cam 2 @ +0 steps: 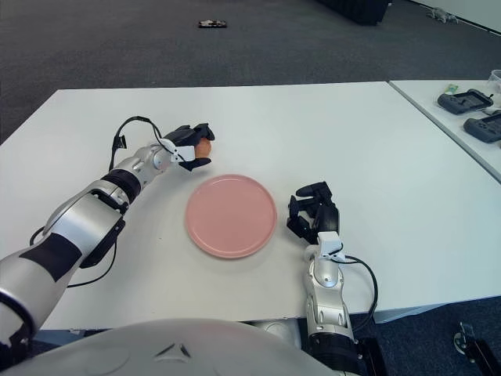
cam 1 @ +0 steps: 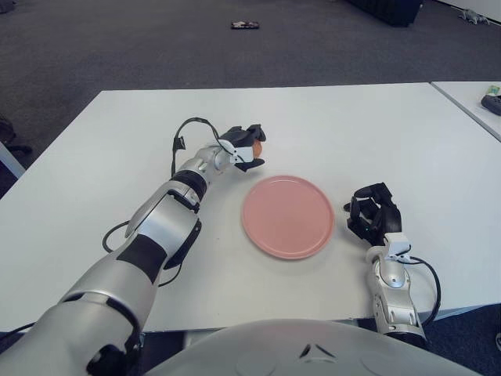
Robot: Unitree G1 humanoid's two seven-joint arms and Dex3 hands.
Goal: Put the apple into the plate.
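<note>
A pink round plate point(cam 1: 288, 217) lies on the white table point(cam 1: 313, 125) in front of me. My left hand point(cam 1: 247, 149) is stretched out just beyond the plate's far left rim, its black fingers curled around a small reddish-orange apple point(cam 1: 257, 147); it also shows in the right eye view point(cam 2: 203, 146). The apple is mostly hidden by the fingers, and I cannot tell whether it touches the table. My right hand point(cam 1: 374, 213) shows to the right of the plate, fingers curled and holding nothing.
A second table point(cam 2: 462, 117) stands at the right with dark devices point(cam 2: 470, 101) on it. A small dark object point(cam 1: 245, 26) lies on the grey carpet beyond the table. A black cable point(cam 1: 182, 137) loops off my left wrist.
</note>
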